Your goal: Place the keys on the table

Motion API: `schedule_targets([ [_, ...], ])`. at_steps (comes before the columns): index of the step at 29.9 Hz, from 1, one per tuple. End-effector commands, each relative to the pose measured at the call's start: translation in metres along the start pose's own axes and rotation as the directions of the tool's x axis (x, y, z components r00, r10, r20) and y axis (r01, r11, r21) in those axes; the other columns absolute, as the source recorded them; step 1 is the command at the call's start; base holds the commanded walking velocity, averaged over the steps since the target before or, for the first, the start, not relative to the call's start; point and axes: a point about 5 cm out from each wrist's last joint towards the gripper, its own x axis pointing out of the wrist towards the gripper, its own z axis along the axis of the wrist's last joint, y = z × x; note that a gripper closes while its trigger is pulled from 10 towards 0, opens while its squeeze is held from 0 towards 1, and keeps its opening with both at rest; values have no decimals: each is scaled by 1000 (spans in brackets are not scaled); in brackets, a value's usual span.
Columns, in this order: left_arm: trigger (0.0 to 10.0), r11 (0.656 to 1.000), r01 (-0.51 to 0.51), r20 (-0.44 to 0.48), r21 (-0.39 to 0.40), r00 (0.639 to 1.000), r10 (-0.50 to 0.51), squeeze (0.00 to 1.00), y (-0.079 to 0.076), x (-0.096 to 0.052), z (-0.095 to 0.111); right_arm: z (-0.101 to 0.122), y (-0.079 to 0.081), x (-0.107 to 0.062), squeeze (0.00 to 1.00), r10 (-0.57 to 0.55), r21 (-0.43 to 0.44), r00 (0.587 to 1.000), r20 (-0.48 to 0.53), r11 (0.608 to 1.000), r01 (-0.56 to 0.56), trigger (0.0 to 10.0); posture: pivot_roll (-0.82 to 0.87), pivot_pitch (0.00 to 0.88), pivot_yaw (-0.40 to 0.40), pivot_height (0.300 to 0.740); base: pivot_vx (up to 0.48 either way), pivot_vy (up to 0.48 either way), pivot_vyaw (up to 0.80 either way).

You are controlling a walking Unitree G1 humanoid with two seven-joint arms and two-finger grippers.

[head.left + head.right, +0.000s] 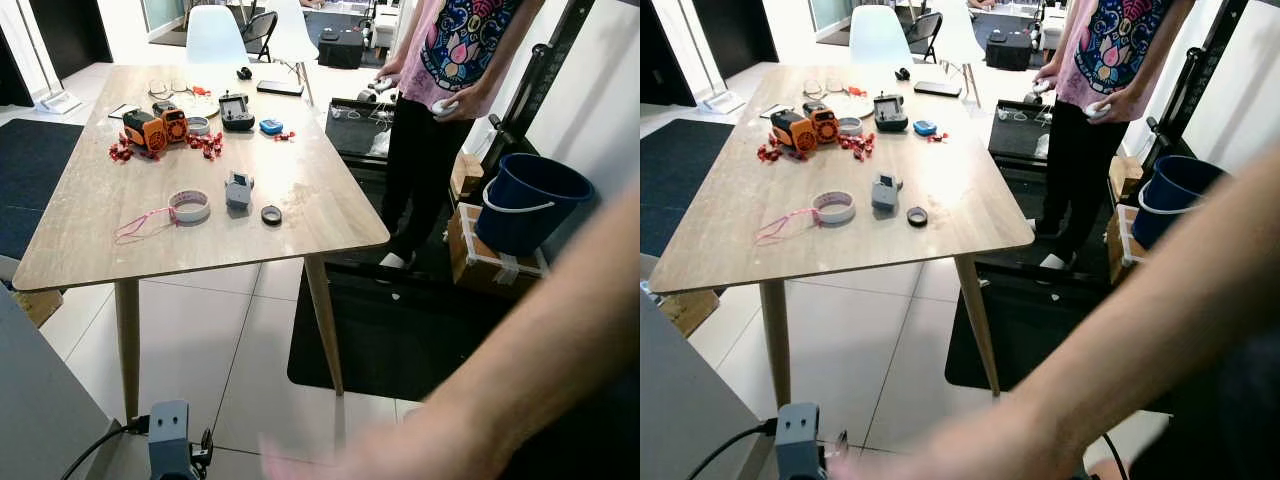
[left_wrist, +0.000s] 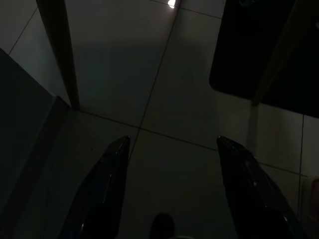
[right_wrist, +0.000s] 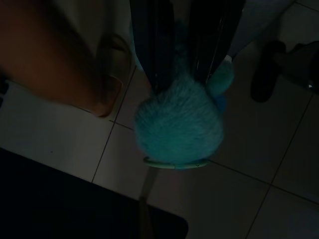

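Teal fluffy pom-pom keys (image 3: 179,127) hang pinched in the right gripper (image 3: 182,74), low over floor tiles. Left gripper (image 2: 172,189) hangs spread, empty. Carrying step: next, lift toward the light wooden tabletop (image 1: 300,215) at twelve o'clock.

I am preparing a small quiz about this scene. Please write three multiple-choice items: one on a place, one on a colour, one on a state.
1. Where is the white tape roll?
A. on the floor
B. on the wooden table
C. in the bucket

2. What colour is the bucket?
A. red
B. blue
C. yellow

3. What is the right gripper doing?
A. holding a fluffy teal keychain
B. open, with nothing between its fingers
C. holding the tape

Answers:
1 B, it lies near the table's front edge.
2 B, it is dark blue.
3 A, the fingers clamp the teal fluff.
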Motion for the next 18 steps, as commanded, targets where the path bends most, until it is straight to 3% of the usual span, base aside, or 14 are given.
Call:
schedule_targets([
  [1,10000,1000,11,-17,-5,1000,-11,0,-5,-3,-7,-5,-4,-2,0,-10,-2,1000,-17,1000,10,10000,42,35,-55,740,0,0,0],
  [18,10000,1000,5,-12,-15,1000,-6,0,-6,-3,-6,-4,-5,-2,0,-14,-4,1000,-16,1000,14,10000,44,47,-60,740,0,0,0],
])
